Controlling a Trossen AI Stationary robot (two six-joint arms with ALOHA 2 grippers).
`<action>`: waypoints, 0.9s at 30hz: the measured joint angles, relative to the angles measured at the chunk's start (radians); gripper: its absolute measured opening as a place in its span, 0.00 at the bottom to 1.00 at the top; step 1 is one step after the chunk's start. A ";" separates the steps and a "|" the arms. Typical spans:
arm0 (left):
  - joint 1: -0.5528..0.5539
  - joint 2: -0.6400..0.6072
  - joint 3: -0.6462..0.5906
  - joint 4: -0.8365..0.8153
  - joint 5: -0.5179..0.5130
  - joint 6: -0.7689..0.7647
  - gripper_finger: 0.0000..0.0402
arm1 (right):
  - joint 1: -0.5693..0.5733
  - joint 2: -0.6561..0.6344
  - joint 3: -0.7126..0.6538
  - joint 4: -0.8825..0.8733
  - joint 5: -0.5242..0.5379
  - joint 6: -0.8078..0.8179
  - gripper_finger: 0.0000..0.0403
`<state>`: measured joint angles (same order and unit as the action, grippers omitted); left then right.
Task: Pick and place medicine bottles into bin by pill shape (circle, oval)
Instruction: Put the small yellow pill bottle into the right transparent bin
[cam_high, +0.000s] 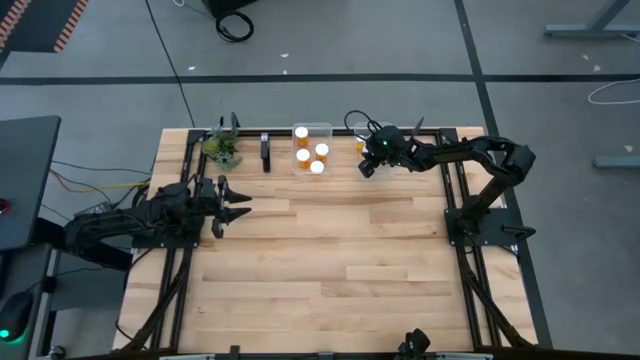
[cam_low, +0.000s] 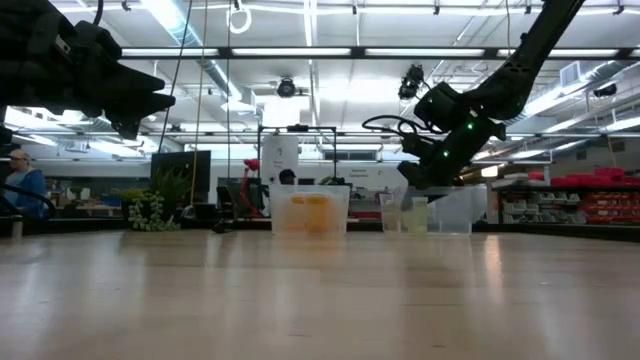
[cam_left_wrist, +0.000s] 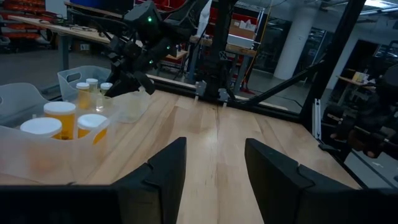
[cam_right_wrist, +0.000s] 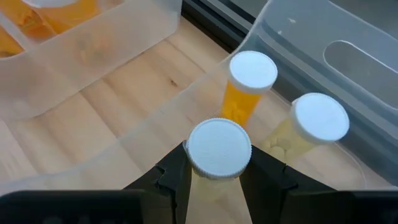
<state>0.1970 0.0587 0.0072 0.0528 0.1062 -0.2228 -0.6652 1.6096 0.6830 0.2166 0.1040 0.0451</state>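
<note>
Left gripper (cam_high: 238, 212): raised over the left side of the surface (cam_high: 330, 260), its fingers (cam_left_wrist: 163, 171) apart with nothing between them; the arm waits well apart from the bottles.

Centre bin (cam_high: 313, 148): a clear container at the far edge of the surface, between the two grippers. It holds four white-capped orange bottles (cam_high: 322, 152) standing upright.

Right gripper (cam_right_wrist: 217, 171): poised over the far edge, just to the right of the centre bin, above a second clear bin (cam_right_wrist: 186, 99). Its fingers are clamped on the held bottle (cam_right_wrist: 219, 149), one on each side just under the round white cap.

Beyond this gripper, inside the same clear bin, stand two more bottles: an orange bottle (cam_right_wrist: 249, 84) directly ahead of the fingers, and a pale bottle (cam_right_wrist: 314, 121) just beside it, in which small pills show through the wall. Their shape cannot be told.

Farther ahead is the second bin's own wall, with its handle hole.
</note>
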 joint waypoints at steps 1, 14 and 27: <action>0.000 0.000 0.000 0.000 0.000 0.000 0.43 | 0.000 0.000 0.000 -0.002 0.000 0.000 0.32; 0.000 0.000 0.000 0.000 0.000 0.000 0.43 | 0.000 0.000 0.000 -0.005 -0.001 -0.004 0.32; 0.000 0.000 0.000 0.000 0.000 0.000 0.43 | 0.000 -0.002 0.002 -0.012 -0.003 -0.003 0.50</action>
<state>0.1970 0.0587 0.0072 0.0528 0.1062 -0.2231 -0.6655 1.6081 0.6851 0.2049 0.1009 0.0416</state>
